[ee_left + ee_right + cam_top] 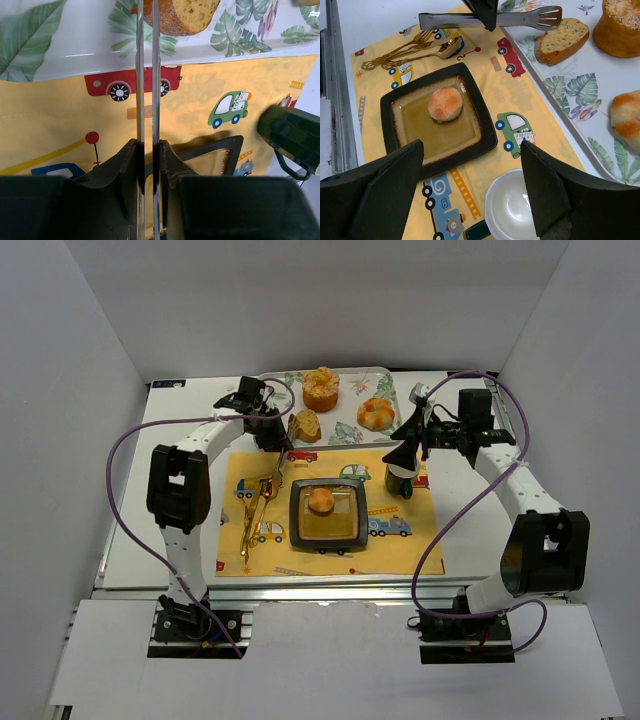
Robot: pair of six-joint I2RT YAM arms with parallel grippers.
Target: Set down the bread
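Looking at the bread slice, you are seeing a pale yellow crumbly cut face turned upward with a brown crust running round its edge. It is lying flat at the near left corner of the leaf-printed tray, just beyond the yellow car-patterned placemat. Its long axis is running roughly from near to far, with the far end leaning a little to the left. Your left gripper is clamping the silver tongs, its fingers pressing the two blades nearly together. The blades are pointing far toward the slice and reaching its left edge. Whether the tips are touching the bread, you are not able to tell from these views. A round golden bun is sitting near the middle of the dark square plate on the placemat, well apart from the slice. Your right gripper is hovering with its jaws standing wide and nothing between them, above the right side of the placemat, where a green mug with a white inside is standing just right of the plate. Gold cutlery is lying on the placemat left of the plate.
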